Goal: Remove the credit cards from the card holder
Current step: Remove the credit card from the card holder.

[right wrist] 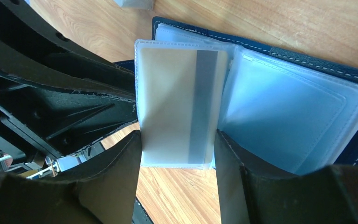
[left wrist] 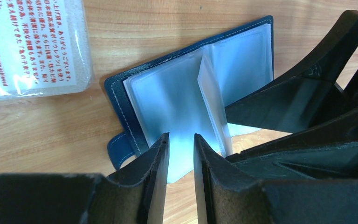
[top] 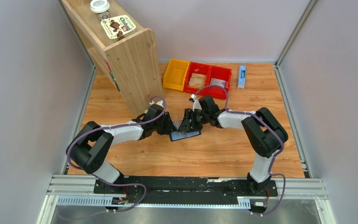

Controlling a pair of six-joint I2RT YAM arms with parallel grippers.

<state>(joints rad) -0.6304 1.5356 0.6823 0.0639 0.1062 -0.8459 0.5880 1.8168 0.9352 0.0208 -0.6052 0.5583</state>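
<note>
The navy card holder (top: 186, 135) lies open on the wood at mid-table, its cover (left wrist: 121, 102) and stitched edge (right wrist: 307, 60) framing clear plastic sleeves. One sleeve stands upright (left wrist: 209, 98) and holds a tan credit card (right wrist: 177, 102) with a grey stripe. My right gripper (right wrist: 177, 140) (top: 189, 125) has a finger against each side edge of that sleeve. My left gripper (left wrist: 181, 140) (top: 170, 129) hovers over the holder's near edge. Its jaws stand narrowly apart, and only a flat sleeve and the wood show through the gap. Other sleeves look pale blue, and I cannot tell what is in them.
A clear packet with red print (left wrist: 28, 46) lies just left of the holder. A wooden shelf (top: 126, 60) stands at the back left. A yellow bin (top: 176, 73), red bins (top: 209, 77) and a slim blue-and-white box (top: 242, 76) line the back.
</note>
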